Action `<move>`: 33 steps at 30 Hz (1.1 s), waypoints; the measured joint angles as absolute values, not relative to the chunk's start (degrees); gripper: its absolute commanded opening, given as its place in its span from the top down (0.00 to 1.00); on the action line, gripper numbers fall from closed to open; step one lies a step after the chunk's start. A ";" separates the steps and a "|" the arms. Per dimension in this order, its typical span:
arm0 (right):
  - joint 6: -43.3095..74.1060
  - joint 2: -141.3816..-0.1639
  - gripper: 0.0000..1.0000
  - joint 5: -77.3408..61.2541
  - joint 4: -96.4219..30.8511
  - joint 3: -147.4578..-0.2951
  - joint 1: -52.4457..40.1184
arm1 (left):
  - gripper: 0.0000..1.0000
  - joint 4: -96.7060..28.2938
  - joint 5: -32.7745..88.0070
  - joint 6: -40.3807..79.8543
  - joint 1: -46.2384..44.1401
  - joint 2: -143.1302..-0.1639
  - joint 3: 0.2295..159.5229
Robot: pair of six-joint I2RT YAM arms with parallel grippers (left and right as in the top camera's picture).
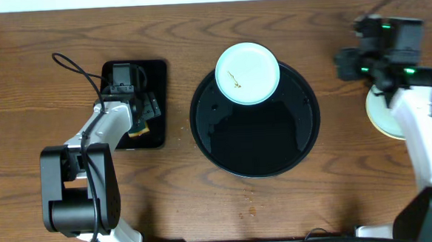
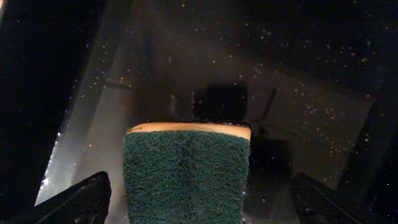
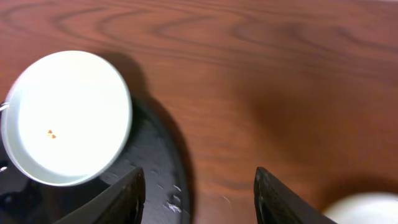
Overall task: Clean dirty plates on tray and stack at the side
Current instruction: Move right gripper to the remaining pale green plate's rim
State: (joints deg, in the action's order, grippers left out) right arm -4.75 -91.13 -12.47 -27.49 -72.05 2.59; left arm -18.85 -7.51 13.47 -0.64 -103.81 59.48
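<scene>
Left gripper (image 2: 199, 193) wide astride sponge (image 2: 186, 162); I'd close squarely mid-sponge. Right gripper (image 3: 199, 186) parted, empty; should steady smeared plate (image 1: 247, 73) on tray (image 1: 256, 145).

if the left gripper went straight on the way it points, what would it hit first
The sponge on the small black tray. It lies straight ahead between the open left gripper's fingers. The remaining gap is unclear.

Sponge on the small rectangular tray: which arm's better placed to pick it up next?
Left. The left gripper hangs open with a finger on each side of the sponge on the rectangular tray. The right gripper is far off, beyond the round tray, near a pale plate.
</scene>
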 measured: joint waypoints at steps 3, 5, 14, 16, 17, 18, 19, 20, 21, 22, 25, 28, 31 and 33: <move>-5.21 -95.48 0.45 -12.69 -22.15 -72.07 -1.48 | 0.08 -18.85 -7.51 13.47 -0.64 -103.81 59.48; -5.43 -98.94 0.45 -12.67 -19.14 -72.10 -3.53 | 0.08 -18.81 -7.51 13.47 -0.64 -103.83 59.48; -6.09 -114.28 0.48 -11.57 -4.69 -72.10 -8.23 | 0.08 -18.83 -7.51 13.47 -0.64 -103.83 59.48; -6.11 -115.94 0.49 -11.38 -2.81 -72.05 -8.84 | 0.08 -18.83 -7.51 13.47 -0.64 -103.83 59.48; -6.11 -116.51 0.50 -11.31 -1.93 -72.05 -9.10 | 0.08 -18.83 -7.51 13.47 -0.64 -103.83 59.48; -6.13 -116.88 0.52 -11.22 -1.34 -72.05 -9.43 | 0.08 -18.83 -7.51 13.47 -0.64 -103.81 59.48; -6.17 -117.25 0.54 -11.16 -0.84 -72.05 -9.76 | 0.08 -18.83 -7.51 13.47 -0.64 -103.83 59.48; -6.24 -117.47 0.56 -11.11 -0.58 -72.05 -10.04 | 0.08 -18.85 -7.51 13.47 -0.64 -103.83 59.48; -6.31 -117.64 0.61 -11.11 -0.56 -72.05 -10.35 | 0.08 -18.83 -7.51 13.47 -0.64 -103.81 59.48; -6.57 -117.73 0.68 -11.11 -0.56 -72.05 -10.50 | 0.08 -18.83 -7.51 13.47 -0.64 -103.81 59.48; -6.48 -117.75 0.73 -11.03 -0.73 -72.05 -11.09 | 0.08 -18.85 -7.51 13.47 -0.64 -103.83 59.48; -6.44 -117.75 0.83 -10.66 -2.48 -72.05 -11.73 | 0.08 -18.83 -7.51 13.47 -0.64 -103.83 59.48; -6.70 -117.75 0.99 -10.48 -3.01 -72.05 -12.08 | 0.08 -18.83 -7.51 13.47 -0.64 -103.81 59.48; -6.35 -117.75 0.99 -10.37 -3.03 -72.05 -12.16 | 0.08 -18.83 -7.51 13.47 -0.64 -103.81 59.48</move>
State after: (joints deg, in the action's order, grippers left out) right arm -6.35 -117.75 -10.37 -3.03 -72.05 -12.16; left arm -18.83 -7.51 13.47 -0.64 -103.81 59.48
